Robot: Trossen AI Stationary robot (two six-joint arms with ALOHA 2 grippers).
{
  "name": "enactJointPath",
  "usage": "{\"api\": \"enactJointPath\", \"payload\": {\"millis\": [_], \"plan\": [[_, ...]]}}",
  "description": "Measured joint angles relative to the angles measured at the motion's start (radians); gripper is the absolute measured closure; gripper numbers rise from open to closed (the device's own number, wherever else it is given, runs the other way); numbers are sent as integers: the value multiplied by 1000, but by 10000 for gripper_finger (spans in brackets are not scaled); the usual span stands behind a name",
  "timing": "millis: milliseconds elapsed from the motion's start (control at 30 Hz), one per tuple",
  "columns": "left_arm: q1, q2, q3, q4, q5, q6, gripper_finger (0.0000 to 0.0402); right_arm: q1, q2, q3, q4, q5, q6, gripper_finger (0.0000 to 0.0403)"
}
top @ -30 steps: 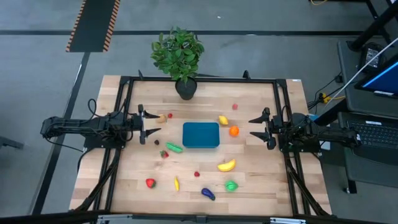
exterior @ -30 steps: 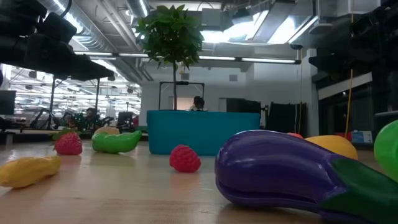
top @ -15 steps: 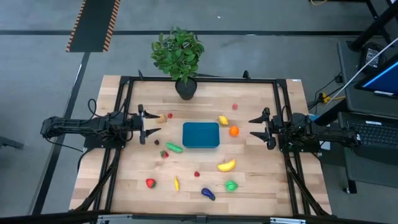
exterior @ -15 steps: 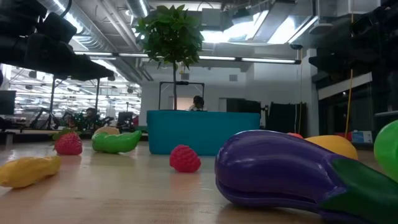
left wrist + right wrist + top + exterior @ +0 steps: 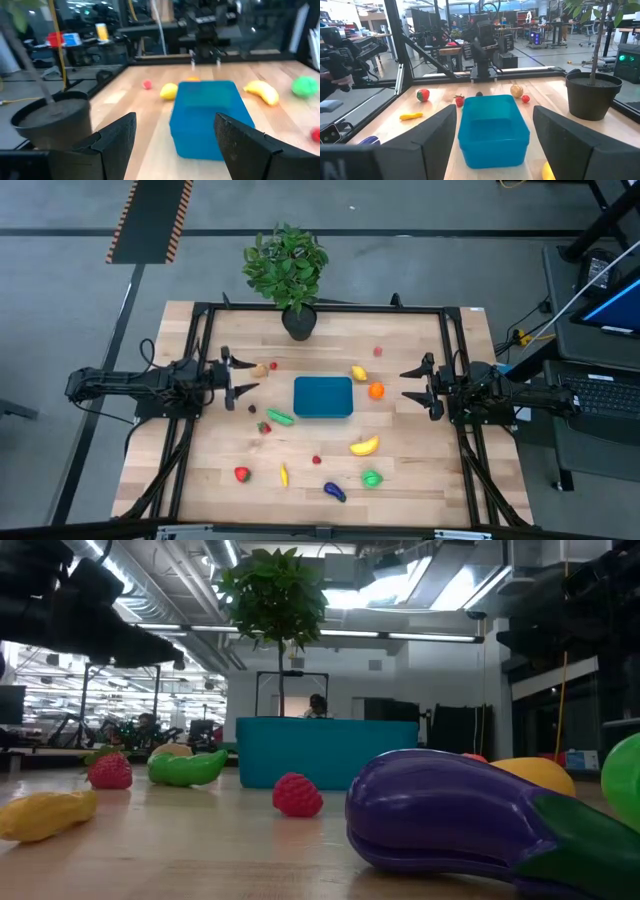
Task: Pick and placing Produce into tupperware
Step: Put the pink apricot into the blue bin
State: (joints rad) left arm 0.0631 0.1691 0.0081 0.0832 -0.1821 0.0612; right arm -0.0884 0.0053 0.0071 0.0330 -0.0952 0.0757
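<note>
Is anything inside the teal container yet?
Nothing shows inside the tupperware: the right wrist view looks down onto a bare blue floor. Only the strip just behind its near wall is hidden. The produce, such as the banana, lies on the table outside.

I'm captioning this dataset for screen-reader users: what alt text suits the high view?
A teal tupperware sits mid-table with toy produce scattered around it. The left gripper and right gripper wait open at either side, holding nothing; a potted plant stands at the far edge.
</note>
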Motion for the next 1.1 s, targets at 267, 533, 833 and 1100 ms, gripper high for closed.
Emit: {"api": "enactJointPath", "payload": {"millis": [267, 533, 833, 1100], "plan": [[0, 0, 0, 75, -1, -34, 140, 0, 0, 0, -3, 102, 51, 137], [0, 0, 0, 75, 8, -119, 140, 0, 0, 0, -1, 99, 111, 137], [0, 9, 0, 134, 45, -138, 140, 0, 13, 53, -5, 84, 85, 137], [0, 101, 6, 206, 32, -139, 140, 0, 149, 161, -21, 84, 43, 137]]}}
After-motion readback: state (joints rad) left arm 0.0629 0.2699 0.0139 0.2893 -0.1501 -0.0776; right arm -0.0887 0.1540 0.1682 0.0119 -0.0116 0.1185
